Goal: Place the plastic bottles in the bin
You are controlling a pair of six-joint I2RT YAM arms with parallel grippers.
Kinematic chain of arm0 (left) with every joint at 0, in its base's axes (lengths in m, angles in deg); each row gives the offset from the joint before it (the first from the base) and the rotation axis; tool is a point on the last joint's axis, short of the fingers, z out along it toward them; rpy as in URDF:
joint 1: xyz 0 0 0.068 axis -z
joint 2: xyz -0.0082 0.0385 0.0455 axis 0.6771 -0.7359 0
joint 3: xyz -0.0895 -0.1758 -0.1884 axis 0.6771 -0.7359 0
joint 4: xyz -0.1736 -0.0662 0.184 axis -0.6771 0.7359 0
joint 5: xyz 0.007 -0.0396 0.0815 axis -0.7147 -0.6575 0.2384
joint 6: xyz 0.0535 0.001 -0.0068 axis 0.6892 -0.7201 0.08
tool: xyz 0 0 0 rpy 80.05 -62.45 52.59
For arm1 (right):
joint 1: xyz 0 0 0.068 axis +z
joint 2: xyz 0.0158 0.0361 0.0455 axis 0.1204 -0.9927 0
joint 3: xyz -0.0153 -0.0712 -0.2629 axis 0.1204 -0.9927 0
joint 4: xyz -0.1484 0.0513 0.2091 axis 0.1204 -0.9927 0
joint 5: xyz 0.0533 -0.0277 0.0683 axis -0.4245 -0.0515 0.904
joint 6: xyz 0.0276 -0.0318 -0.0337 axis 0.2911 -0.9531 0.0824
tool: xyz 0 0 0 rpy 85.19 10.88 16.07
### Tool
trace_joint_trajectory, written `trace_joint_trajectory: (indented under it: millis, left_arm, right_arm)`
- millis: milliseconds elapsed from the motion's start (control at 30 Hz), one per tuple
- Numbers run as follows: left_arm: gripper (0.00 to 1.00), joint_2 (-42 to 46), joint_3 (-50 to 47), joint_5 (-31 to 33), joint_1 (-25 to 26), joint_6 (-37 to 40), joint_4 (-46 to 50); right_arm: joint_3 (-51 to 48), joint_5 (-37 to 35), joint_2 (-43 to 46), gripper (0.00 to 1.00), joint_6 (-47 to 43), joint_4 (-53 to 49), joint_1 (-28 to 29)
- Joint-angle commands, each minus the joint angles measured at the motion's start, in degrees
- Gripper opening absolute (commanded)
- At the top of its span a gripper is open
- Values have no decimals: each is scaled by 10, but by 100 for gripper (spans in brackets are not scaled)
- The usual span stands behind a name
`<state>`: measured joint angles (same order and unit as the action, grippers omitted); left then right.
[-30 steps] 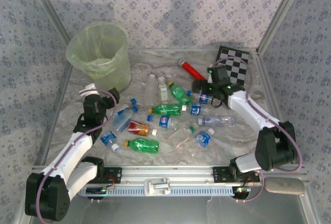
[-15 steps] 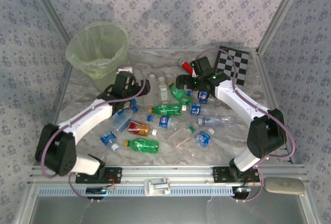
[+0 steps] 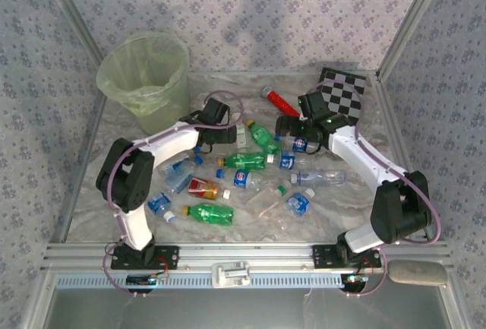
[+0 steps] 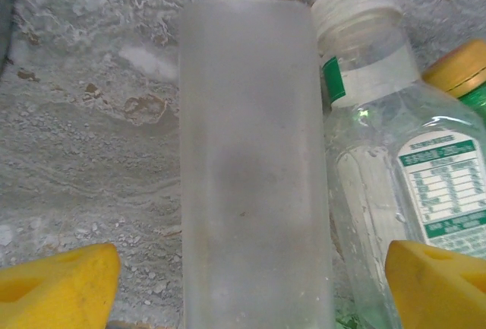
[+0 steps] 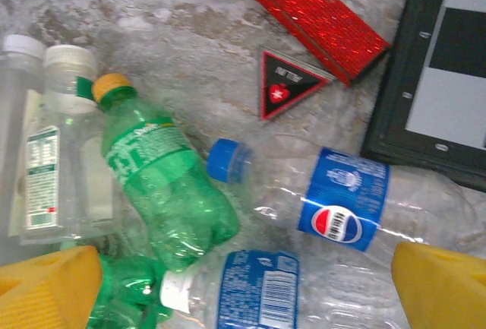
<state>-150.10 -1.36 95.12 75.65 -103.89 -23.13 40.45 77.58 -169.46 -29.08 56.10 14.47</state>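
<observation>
The left tool (image 4: 247, 287), spread wide astride the frosted clear plastic bottle (image 4: 254, 154) lying on the marbled worktop (image 4: 76, 154) apart from the translucent pale-green bin (image 3: 171, 105), may also pinch the white-capped, green-labelled bottle (image 4: 372, 139) just beside it, while the right tool (image 5: 243, 283) hangs equally spread over the clear, blue-labelled bottles.

— What do the arms look like?
— Left arm (image 3: 152, 149) and right arm (image 3: 364, 158) match: long white shells, chunky black joints and black bases, a thin purple cable (image 3: 437, 223) looping along each.
— And the tips?
— Blunt yellow fingers (image 4: 57, 283), wedge-shaped, each with a shallow dimple. Small green lights (image 3: 332, 122) glow on the right wrist.
</observation>
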Motion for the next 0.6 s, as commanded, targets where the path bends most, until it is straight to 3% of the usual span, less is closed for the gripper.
trace_joint_trajectory:
  millis: [0, 300, 467, 567]
  left_arm:
    - [87, -21, 23, 8, 2, 3, 32]
    - [77, -72, 41, 1, 3, -1, 23]
    - [58, -78, 47, -2, 2, 0, 18]
    - [53, -58, 38, 5, 3, 4, 8]
  right_arm:
    - [-17, -4, 15, 100, 9, 8, -10]
    - [-23, 1, 18, 100, 7, 10, -24]
    - [-25, -2, 24, 100, 9, 6, -25]
    - [-28, -3, 31, 100, 11, 9, -25]
